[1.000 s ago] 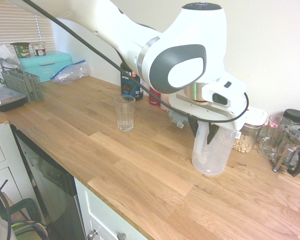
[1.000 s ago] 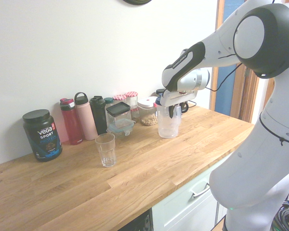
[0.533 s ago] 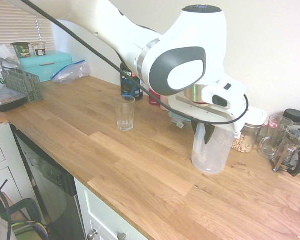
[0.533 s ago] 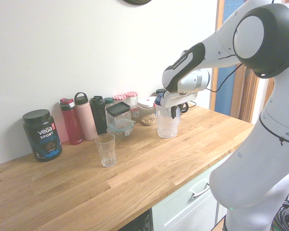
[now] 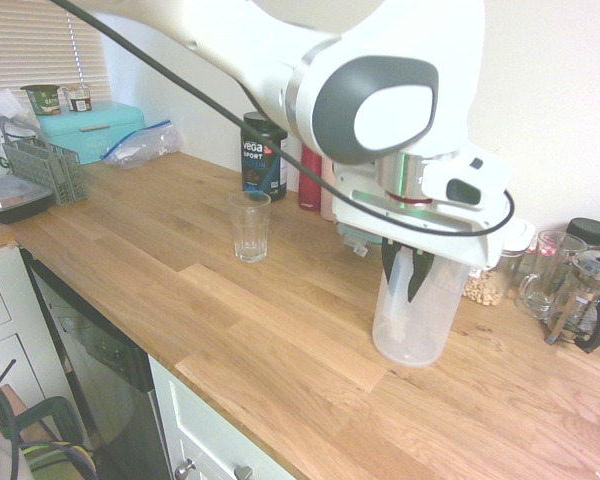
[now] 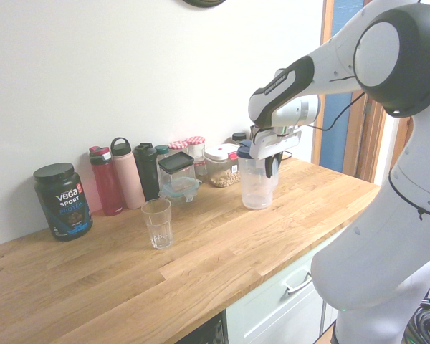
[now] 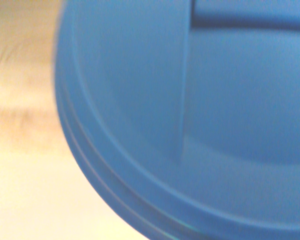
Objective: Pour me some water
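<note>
The first exterior view looks steeply down along the bench point(image 5: 310, 340); the second faces the wall point(image 6: 115, 64) across it from the opposite side. Both share the glass point(image 5: 250, 228). The wrist view looks close down, seemingly on a blue lid point(image 7: 140, 100).

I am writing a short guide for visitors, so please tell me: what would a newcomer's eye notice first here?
Probably the big white arm, its dark pincer closed on the handle of a translucent pitcher with a blue lid. Next, the clear drinking glass standing apart on the wooden counter, in front of the black Vega tub.
</note>
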Robot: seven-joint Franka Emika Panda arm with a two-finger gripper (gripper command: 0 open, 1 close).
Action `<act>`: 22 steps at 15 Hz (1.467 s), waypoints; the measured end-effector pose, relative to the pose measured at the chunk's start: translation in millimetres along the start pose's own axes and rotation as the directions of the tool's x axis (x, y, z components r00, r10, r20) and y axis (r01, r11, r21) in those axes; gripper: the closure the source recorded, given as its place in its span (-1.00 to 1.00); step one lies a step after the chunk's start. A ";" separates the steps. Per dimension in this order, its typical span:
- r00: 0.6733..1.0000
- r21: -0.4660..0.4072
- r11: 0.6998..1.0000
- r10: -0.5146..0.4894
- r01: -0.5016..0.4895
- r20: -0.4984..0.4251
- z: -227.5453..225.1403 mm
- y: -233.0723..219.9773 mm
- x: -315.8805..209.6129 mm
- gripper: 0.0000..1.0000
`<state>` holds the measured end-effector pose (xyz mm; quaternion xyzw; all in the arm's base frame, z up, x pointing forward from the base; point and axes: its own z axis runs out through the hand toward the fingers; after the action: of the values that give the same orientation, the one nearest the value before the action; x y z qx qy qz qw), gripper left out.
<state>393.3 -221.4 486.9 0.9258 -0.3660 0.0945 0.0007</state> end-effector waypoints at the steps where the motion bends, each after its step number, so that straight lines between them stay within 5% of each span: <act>1: 0.999 -0.012 0.999 -0.034 0.034 0.000 -13.3 1.6 -4.2 1.00; 5: 0.974 -0.038 0.973 -0.228 0.228 0.015 -56.2 -20.7 -36.9 1.00; 9: 0.897 -0.128 0.889 -0.441 0.441 0.026 -87.5 -76.8 -86.4 1.00; 15: 0.722 -0.269 0.673 -0.669 0.689 0.177 -98.3 -179.5 -129.4 1.00; 22: 0.579 -0.416 0.425 -0.719 0.804 0.384 -71.7 -285.5 -148.4 1.00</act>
<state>468.2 93.2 550.7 0.9510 0.0841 -0.0941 0.2821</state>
